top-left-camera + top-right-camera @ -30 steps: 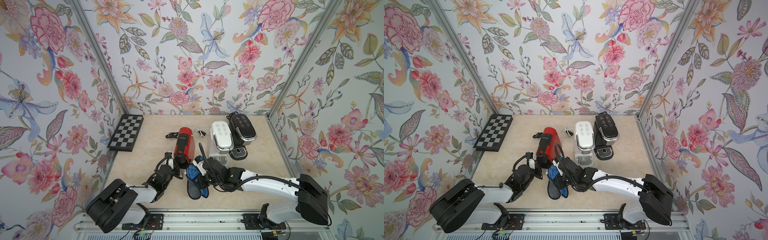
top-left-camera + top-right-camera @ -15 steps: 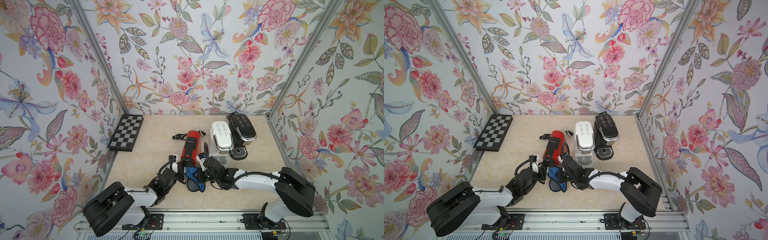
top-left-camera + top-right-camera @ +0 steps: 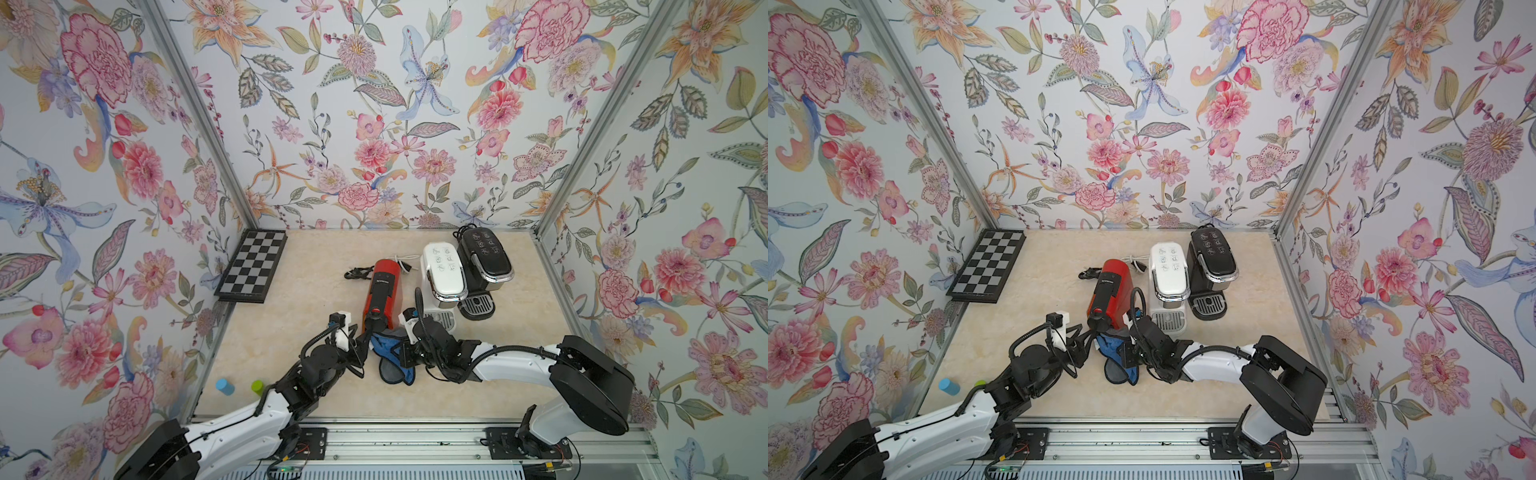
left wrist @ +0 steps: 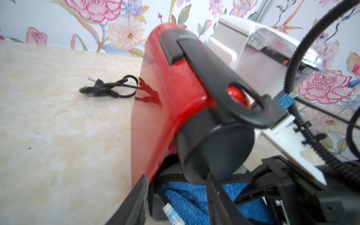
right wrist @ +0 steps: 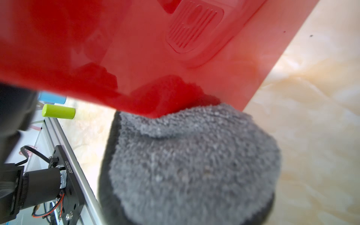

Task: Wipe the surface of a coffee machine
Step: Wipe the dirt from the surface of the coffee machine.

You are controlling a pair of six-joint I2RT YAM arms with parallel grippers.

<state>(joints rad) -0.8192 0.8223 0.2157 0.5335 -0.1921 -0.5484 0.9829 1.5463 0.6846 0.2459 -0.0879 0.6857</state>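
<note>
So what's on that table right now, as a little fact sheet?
machines: red coffee machine, white machine, black machine, in a row
cloth: blue-grey cloth, partly under the red machine's spout end
left jaws: open, at the red machine's front
right jaws: shut on the cloth
extras: chessboard by the left wall; blue cylinder and green cylinder near the front corner

Just ahead of the left gripper (image 3: 363,338), the red coffee machine (image 3: 384,286) blocks the way. The cloth (image 3: 390,365) fills the gap across to the right gripper (image 3: 401,353), and the white coffee machine (image 3: 442,270) stands close beyond that gripper. On the left gripper's outer side, the table (image 3: 307,299) lies bare up to the chessboard (image 3: 253,266).
</note>
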